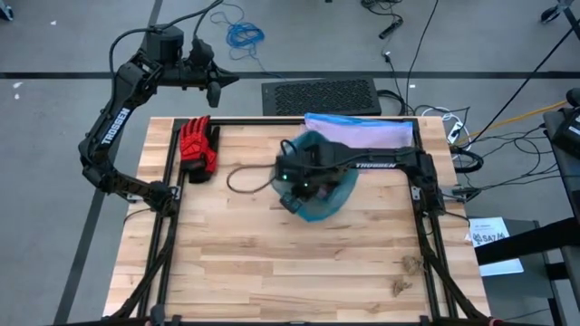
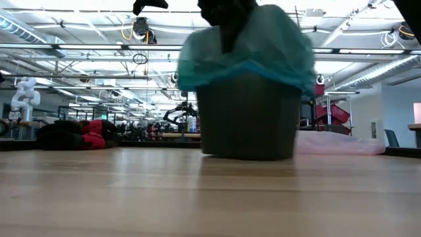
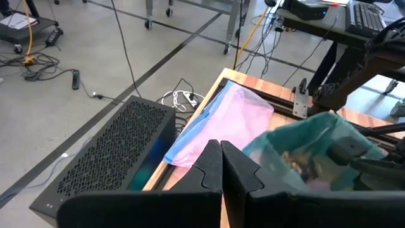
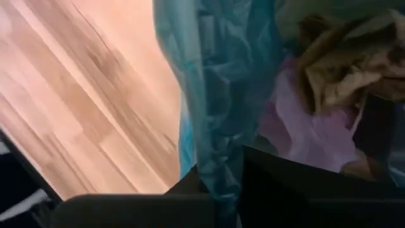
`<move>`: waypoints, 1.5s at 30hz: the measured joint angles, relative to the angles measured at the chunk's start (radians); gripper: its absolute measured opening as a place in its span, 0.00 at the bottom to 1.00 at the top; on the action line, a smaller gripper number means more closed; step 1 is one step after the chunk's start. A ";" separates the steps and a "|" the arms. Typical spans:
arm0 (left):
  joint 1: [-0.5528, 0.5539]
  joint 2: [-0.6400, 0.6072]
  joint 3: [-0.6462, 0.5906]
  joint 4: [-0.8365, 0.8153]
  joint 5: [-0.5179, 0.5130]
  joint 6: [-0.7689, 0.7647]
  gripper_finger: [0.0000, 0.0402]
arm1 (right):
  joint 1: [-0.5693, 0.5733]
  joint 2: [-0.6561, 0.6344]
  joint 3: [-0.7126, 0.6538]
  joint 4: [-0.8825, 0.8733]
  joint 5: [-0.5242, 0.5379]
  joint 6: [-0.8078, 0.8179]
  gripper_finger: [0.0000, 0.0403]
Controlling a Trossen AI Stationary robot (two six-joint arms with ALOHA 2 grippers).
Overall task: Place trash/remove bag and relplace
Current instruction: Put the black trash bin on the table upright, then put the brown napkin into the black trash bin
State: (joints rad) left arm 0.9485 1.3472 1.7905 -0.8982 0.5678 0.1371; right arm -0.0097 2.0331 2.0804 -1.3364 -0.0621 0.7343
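At the centre of the frame, the bag [image 1: 319,181] lining the bin [image 2: 248,115] on the tabletop [image 1: 272,263] is pinched at its rim by the right pincer [image 4: 221,171], while the left pincer [image 3: 221,168] is held clenched at upper left.

The pale wooden plank table [image 1: 272,254] is seen from directly overhead in the high view, both arms included. In the low view it is viewed level across its surface toward the hall behind, with the dark bin lined by the thin translucent teal-green plastic bag [image 2: 247,46] near the lens. That bag [image 3: 310,142] is seen obliquely and from farther off in the left wrist view, past the closed left gripper [image 3: 221,168]. It is pressed close against the right wrist camera [image 4: 215,95].
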 joint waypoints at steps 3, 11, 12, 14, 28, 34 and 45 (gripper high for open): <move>0.000 0.000 0.000 -0.001 0.000 0.000 0.00 | -0.033 0.000 0.000 0.057 -0.049 -0.039 0.06; 0.000 0.000 0.000 -0.002 0.000 0.000 0.01 | -0.049 -0.002 0.003 0.118 -0.140 -0.152 0.21; 0.000 0.000 0.000 -0.002 0.000 0.000 0.01 | -0.049 -0.004 0.003 0.120 -0.143 -0.152 0.24; 0.000 0.000 0.000 -0.003 0.000 0.000 0.03 | -0.050 -0.009 0.003 0.122 -0.138 -0.150 0.33; 0.000 0.000 0.000 -0.003 0.000 0.000 0.20 | -0.068 -0.017 0.235 0.046 -0.231 -0.132 0.63; 0.000 0.000 0.000 0.000 0.000 0.000 0.21 | -0.019 -0.131 0.205 -0.168 -0.309 0.003 0.56; 0.001 0.000 0.000 0.000 0.000 0.000 0.21 | 0.317 -0.154 0.082 -0.230 -0.285 0.399 0.45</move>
State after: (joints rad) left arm 0.9492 1.3472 1.7905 -0.8985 0.5674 0.1375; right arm 0.3073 1.8786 2.1625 -1.5667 -0.3471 1.1332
